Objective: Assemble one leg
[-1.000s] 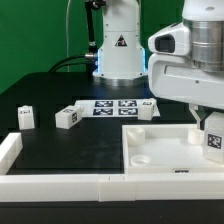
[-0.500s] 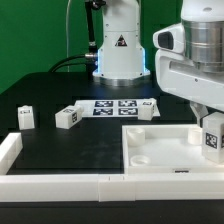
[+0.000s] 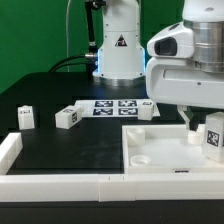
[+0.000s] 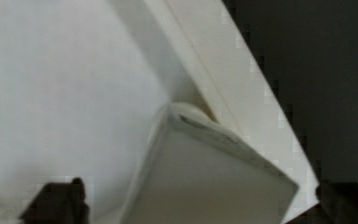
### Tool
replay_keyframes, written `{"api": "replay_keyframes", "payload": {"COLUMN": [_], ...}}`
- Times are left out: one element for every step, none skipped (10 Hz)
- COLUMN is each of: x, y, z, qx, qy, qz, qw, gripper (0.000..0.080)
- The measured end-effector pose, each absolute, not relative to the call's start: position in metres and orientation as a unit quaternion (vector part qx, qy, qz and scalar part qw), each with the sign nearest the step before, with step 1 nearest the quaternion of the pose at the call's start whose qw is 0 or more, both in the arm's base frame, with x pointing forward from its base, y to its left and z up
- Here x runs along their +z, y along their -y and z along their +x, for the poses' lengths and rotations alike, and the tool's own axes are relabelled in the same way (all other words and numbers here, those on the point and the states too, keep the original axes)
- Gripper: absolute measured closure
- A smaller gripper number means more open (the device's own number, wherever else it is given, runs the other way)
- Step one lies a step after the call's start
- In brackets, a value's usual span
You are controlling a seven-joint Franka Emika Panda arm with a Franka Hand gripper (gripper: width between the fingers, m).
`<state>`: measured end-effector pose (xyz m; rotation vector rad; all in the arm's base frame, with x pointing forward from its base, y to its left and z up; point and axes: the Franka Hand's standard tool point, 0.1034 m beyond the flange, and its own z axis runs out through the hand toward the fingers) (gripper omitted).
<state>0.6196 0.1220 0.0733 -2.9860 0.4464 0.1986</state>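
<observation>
Gripper (image 3: 200, 128) staying at exterior view's right over panel (image 3: 150, 142). Leg (image 3: 213, 140) staying at near right corner (probably aligning for seating). Fingers are not gripping it.

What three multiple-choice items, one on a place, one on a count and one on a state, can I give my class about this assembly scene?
1. Where does the marker board lie? A. On the table, before the robot's base. B. On the green wall. C. On the floor.
2. How many legs lie at the exterior view's left of that board? A. None. B. Two. C. Five.
3. How is the large white panel placed? A. On edge. B. Flat. C. Lifted.
Answers: 1 A, it lies between base and panel; 2 B, two tagged posts show there; 3 B, its sockets face up.
</observation>
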Motion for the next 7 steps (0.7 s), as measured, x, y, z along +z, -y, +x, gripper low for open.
{"api": "replay_keyframes", "payload": {"x": [0.0728,0.0729,0.0728,0.0724,0.0720,0.0715,0.0715], "y": [-0.1235,-0.1262,-0.1266,-0.1249,-0.1215,-0.1171,-0.1176], "z": [0.6189,0.6187,0.6215,0.6236,0.6241,0.6247,0.6246], "qx": [0.062,0.058,0.044,0.034,0.031,0.029,0.029], "qy": [-0.080,-0.029,0.042,0.103,0.159,0.187,0.187], "qz": [-0.993,-0.996,-0.996,-0.992,-0.985,-0.980,-0.980], "qw": [0.059,0.061,0.065,0.061,0.063,0.064,0.064], "gripper": [0.0151,0.0151,0.0151,0.0151,0.0151,0.0151,0.0236]}}
